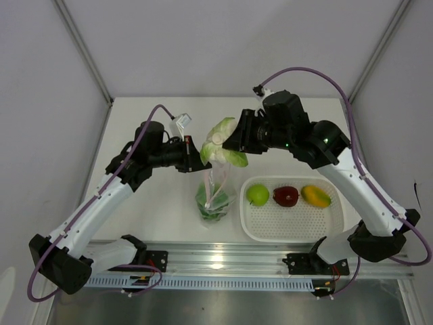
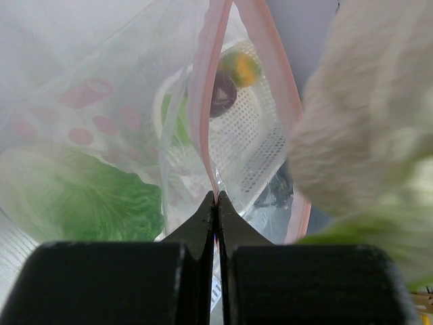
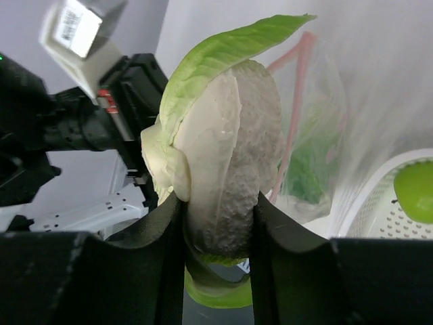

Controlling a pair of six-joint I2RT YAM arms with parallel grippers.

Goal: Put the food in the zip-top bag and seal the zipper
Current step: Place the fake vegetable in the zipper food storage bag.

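No text reads clearly; the white tag (image 3: 80,27) bears what seems a barcode (blurred).

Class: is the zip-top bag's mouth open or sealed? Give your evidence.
Open: the pink zipper's two strips spread apart above the left pincer, which pinches one edge.

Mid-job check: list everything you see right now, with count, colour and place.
cauliflower: one, white with pale green leaves, held beside the bag's mouth
zip-top bag: one, clear with pink dots, hanging left of the basket
zipper: one, pink, bag's top edge, open
lettuce: one, green, inside the bag
green apple: one, green, basket's left
dark red apple: one, dark red, basket's middle
yellow-orange fruit: one, yellow-orange, basket's right
basket: one, white, perforated, table's right
table: one, white
left fingers: two, black, shut on the zipper
right fingers: two, black, gripping the cauliflower
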